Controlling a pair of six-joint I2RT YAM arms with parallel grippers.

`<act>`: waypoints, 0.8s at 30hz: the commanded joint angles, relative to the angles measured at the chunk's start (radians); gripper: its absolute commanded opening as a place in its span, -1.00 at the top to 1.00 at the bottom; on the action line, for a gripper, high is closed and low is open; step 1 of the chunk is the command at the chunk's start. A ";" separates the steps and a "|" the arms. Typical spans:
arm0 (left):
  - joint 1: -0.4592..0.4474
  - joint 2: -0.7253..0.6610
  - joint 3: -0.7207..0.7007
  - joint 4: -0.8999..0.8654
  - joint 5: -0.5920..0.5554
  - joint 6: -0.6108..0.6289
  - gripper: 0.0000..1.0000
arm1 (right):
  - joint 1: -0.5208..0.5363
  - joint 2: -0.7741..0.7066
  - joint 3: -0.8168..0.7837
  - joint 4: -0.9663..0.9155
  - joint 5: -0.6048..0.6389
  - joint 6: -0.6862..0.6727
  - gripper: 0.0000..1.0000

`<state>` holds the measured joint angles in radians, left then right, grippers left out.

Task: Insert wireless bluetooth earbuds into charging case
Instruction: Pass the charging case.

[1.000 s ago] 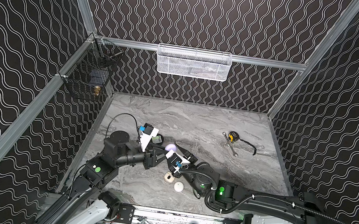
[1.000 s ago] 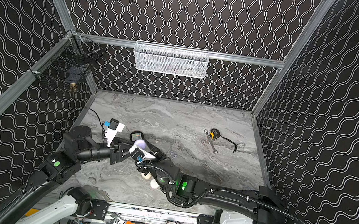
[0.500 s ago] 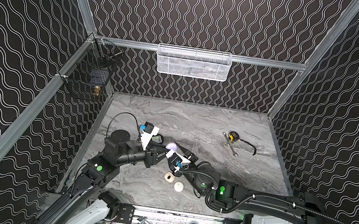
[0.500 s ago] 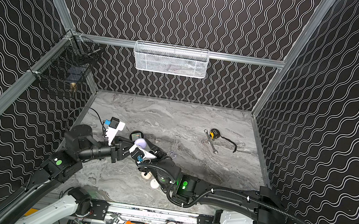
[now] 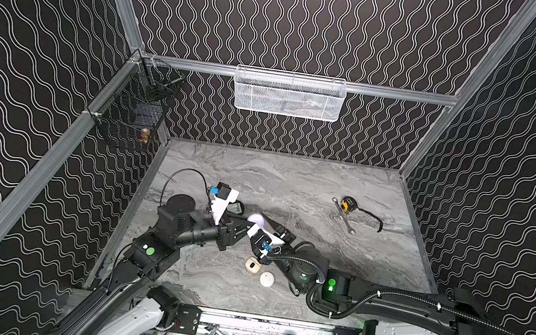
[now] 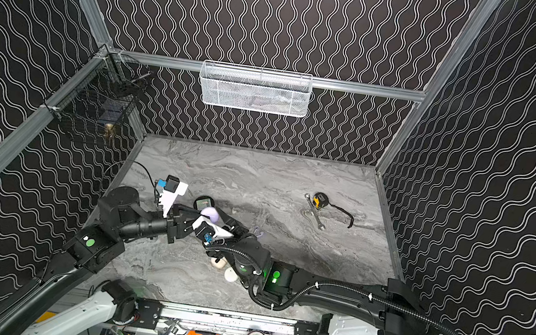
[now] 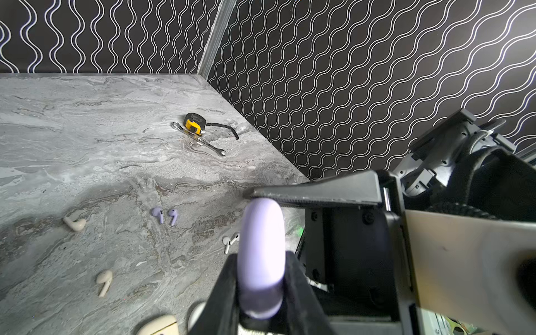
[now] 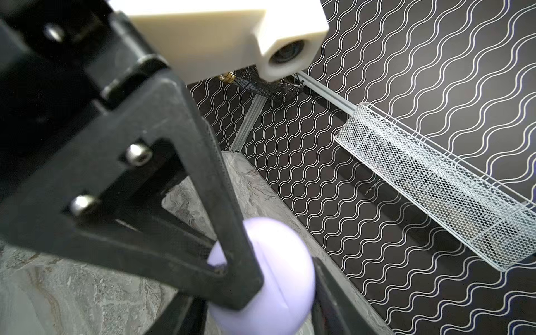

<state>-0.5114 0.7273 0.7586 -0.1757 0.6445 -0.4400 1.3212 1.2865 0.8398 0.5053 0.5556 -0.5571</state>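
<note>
My left claw [image 7: 261, 258] is clamped on a lilac case [image 7: 261, 226], held above the table [image 7: 87, 130]. My right claw [image 8: 261, 290] pinches the same case from the right. The earbuds [image 7: 173, 216] lie loose on the table, just right of both claws.

The black left arm [image 5: 179, 230] and black right arm [image 5: 383, 298] meet low. The left gripper [image 7: 261, 258] and right gripper [image 8: 258, 310] both pinch one round lilac case [image 7: 261, 226].
</note>
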 commanded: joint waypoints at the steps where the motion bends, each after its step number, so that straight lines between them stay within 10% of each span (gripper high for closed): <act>1: -0.008 0.007 -0.010 0.018 0.073 -0.013 0.81 | 0.003 -0.019 -0.002 0.121 -0.044 0.034 -0.18; 10: -0.007 0.157 -0.042 0.227 0.019 -0.023 1.00 | 0.003 -0.097 -0.140 0.115 -0.071 0.167 -1.00; 24: -0.007 -0.008 -0.448 0.808 0.019 0.288 1.00 | 0.006 -0.454 -0.405 0.070 -0.250 0.356 -0.69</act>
<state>-0.5190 0.7364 0.3576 0.3851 0.6441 -0.2325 1.3254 0.8738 0.4412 0.5594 0.3676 -0.2432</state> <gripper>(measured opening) 0.242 0.857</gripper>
